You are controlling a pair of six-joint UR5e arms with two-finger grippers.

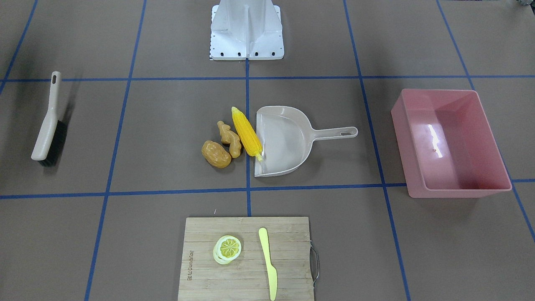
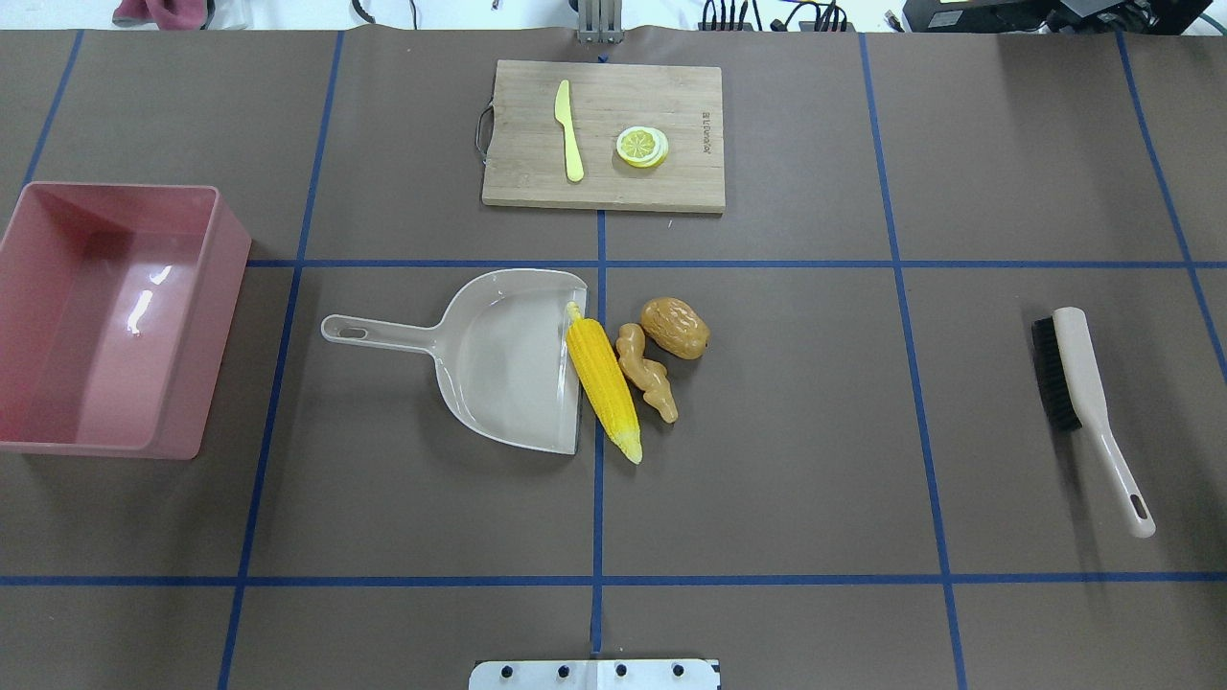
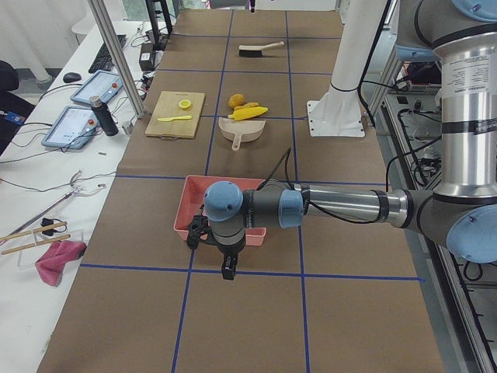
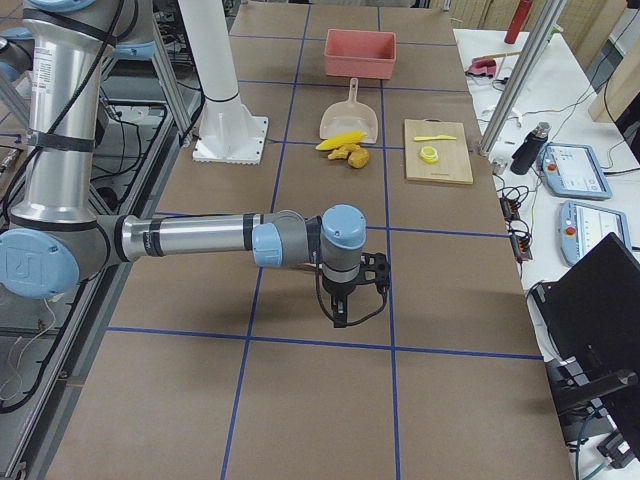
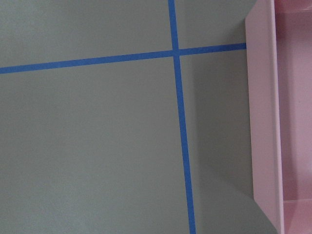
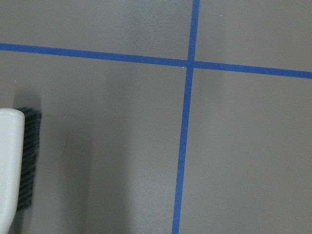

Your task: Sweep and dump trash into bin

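Nearest the robot, the brown paper-covered desk (image 2: 767,460) with its blue tape grid is bare, and neither arm reaches into the overhead view.

In the middle row, on the robot's left, stands the large pink rectangular plastic tub (image 2: 222,326) that serves as the bin, open side up and with nothing in it. The left end effector (image 3: 226,270) hangs just beside the tub's outer end, and the left wrist camera sees that wall at its edge; it shows only in a side view, so I cannot tell how far its jaws are parted, but it carries nothing.

At the centre lies the beige plastic dustpan (image 2: 498,364); its long handle points toward the tub, probably so the left arm can lift and tip it there; its open lip faces the trash. The yellow toy corn cob (image 2: 602,379) lies against that lip; the tan knobbly ginger root (image 2: 647,374) sits just beside the corn; the glossy brown potato (image 2: 676,328) is just beyond the ginger; none is in the pan yet.

On the robot's right lies the beige hand brush with black bristles (image 2: 1083,383), well apart from the trash, seemingly placed for the right arm. The right end effector (image 4: 341,318) hovers near it, and the right wrist camera catches the brush's end; its opening cannot be told either.

Farthest off is the bamboo cutting board (image 2: 671,182), carrying a yellow lemon slice (image 2: 640,146) and a pale yellow plastic knife (image 2: 569,129), apart from the trash.
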